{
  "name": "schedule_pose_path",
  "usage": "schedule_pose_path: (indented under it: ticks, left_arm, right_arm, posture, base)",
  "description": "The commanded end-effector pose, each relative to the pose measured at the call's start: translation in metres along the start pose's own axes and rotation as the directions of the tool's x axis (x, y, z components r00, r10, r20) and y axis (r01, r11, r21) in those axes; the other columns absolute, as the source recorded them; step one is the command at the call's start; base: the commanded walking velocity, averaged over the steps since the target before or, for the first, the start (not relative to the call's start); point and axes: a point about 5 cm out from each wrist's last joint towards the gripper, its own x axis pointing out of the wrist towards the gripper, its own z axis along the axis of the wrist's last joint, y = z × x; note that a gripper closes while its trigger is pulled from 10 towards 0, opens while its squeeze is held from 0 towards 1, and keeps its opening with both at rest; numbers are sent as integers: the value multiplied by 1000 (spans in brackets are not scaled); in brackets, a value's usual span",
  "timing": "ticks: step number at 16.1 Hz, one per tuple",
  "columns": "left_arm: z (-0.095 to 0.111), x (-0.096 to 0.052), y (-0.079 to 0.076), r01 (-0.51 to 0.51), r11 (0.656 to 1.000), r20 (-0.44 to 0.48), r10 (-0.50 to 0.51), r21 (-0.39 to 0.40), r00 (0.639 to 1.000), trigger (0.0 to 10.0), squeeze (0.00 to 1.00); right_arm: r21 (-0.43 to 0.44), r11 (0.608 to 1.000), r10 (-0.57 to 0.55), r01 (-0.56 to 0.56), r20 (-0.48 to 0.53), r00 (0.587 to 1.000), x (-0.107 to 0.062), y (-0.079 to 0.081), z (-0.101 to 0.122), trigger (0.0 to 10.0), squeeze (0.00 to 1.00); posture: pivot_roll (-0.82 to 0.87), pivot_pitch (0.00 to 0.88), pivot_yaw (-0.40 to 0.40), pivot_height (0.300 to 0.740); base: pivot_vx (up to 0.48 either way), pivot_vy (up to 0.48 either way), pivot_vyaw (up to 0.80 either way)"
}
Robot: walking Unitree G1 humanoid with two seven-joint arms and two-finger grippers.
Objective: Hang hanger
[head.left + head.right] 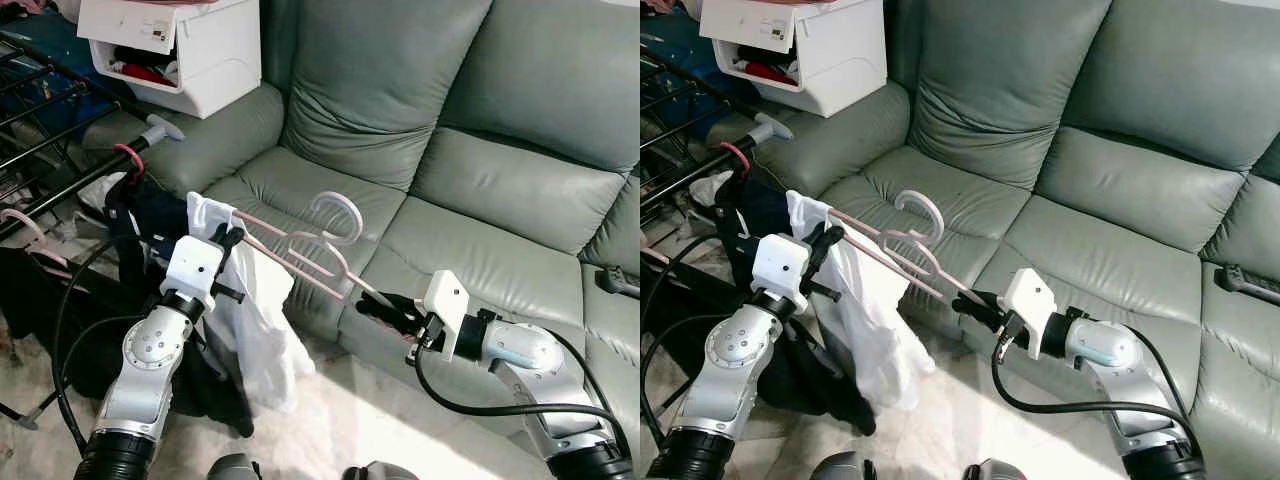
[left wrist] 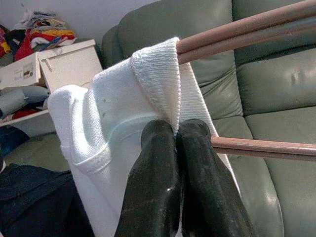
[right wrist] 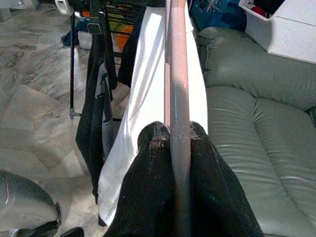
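I have the pink hanger [image 1: 318, 250] held level above the sofa's [image 1: 480, 190] near edge, right tool [image 1: 385, 308] clamped on its right end, left tool [image 1: 230, 238] pinching the limp white shirt [image 1: 262, 330] at its left end; stiff, light, probably slippery.

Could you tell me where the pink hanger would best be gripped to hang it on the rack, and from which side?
Probably the bare neck just below the hook, approached from the sofa side. The pink hanger lies nearly level with its hook free; the left gripper pinches the white garment at one end, the right gripper clamps the other, so the middle is open.
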Motion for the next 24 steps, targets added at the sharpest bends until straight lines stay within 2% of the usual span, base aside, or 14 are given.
schedule_pose_path:
  ticks: [1, 8, 11, 14, 17, 19, 20, 21, 22, 23, 24]
  left_arm:
    - [0, 0, 6, -12, 1000, -1, 12, 10, 1000, 0, 0]
    - [3, -2, 7, -3, 1000, 19, 3, 2, 1000, 0, 0]
    - [13, -1, 11, -10, 1000, 59, 10, 5, 998, 0, 0]
    - [17, 0, 15, -30, 1000, 81, 29, 10, 996, 0, 0]
    - [29, 3, 13, -14, 1000, 135, 12, 8, 991, 0, 0]
    - [37, 4, 6, 46, 999, 168, -42, -19, 985, 0, 0]
    - [40, 5, -4, 125, 991, 180, -116, -38, 977, 0, 0]
    - [41, 5, -6, 142, 989, 187, -131, -46, 974, 0, 0]
    - [49, 7, -13, 204, 976, 211, -185, -72, 960, 0, 0]
    - [52, 8, -15, 218, 973, 220, -197, -78, 956, 0, 0]
    - [57, 9, -22, 276, 956, 239, -246, -97, 939, 0, 0]
  right_arm:
    - [-55, 998, 11, -6, 79, 997, 0, -3, 19, 10000, 0]
    - [-45, 999, -6, 9, 72, 997, 0, -5, 16, 10000, 0]
    - [19, 999, -51, 50, 46, 998, 2, -8, 7, 10000, 0]
    - [34, 998, -60, 59, 35, 998, 2, -8, 4, 10000, 0]
    - [100, 988, -113, 113, -13, 994, 4, -11, -6, 10000, 0]
    - [166, 970, -173, 178, -46, 984, 7, -16, -14, 10000, 0]
    - [244, 941, -228, 234, -52, 972, 13, -21, -17, 10000, 0]
    - [265, 935, -232, 237, -51, 971, 15, -21, -17, 10000, 0]
    - [298, 921, -246, 251, -53, 968, 21, -23, -18, 10000, 0]
    - [302, 921, -241, 246, -55, 969, 22, -23, -18, 10000, 0]
    - [295, 924, -230, 242, -74, 970, 25, -22, -20, 10000, 0]
  posture:
    - [-46, 0, -33, 740]
    - [-45, 0, -33, 740]
    - [-30, 0, -38, 740]
    - [-29, 0, -38, 740]
    - [-27, 0, -41, 740]
    - [-24, 0, -44, 740]
    - [-24, 0, -45, 740]
    - [-24, 0, -45, 740]
    - [-23, 0, -45, 740]
    - [-23, 0, -45, 740]
    - [-23, 0, -46, 740]
  base:
    - [0, 0, 0]
    - [0, 0, 0]
    - [0, 0, 0]
    - [0, 0, 0]
    - [0, 0, 0]
    - [0, 0, 0]
    - [0, 0, 0]
    - [0, 0, 0]
    - [0, 0, 0]
    - [0, 0, 0]
    - [0, 0, 0]
